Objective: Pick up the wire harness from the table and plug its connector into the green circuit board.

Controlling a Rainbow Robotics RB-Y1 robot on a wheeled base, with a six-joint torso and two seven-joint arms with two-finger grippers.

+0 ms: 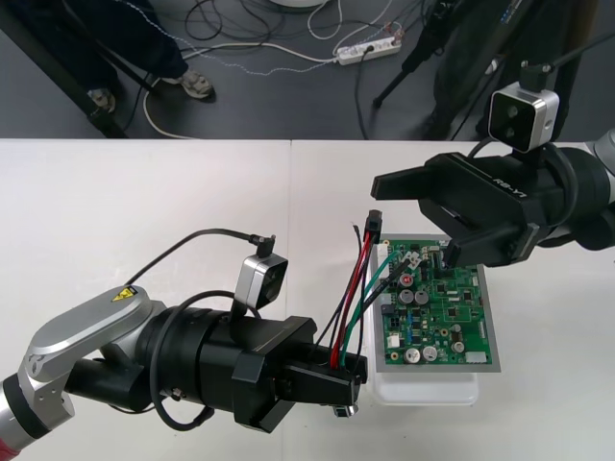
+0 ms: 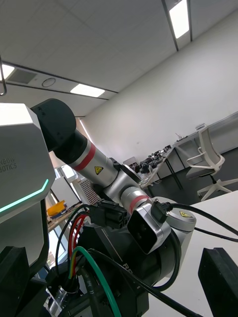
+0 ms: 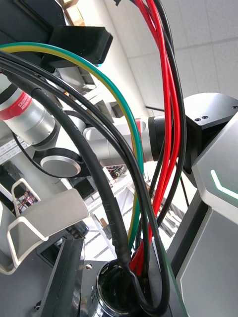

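Just beside board (image 1: 442,317), harness (image 1: 353,288) in left gripper (image 1: 344,373)

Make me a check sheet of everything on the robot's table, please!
Surface: plain light table.
Job's things: green circuit board on white base; wire harness held up beside it, plug by the board's far left corner, not plugged in.
Clutter: nothing seen.
Grippers: left gripper shut on the wires near the socket; right gripper open over the board's far edge.
Cables: camera cable loops over the left arm.
Surroundings: dark floor, power strip, cords.
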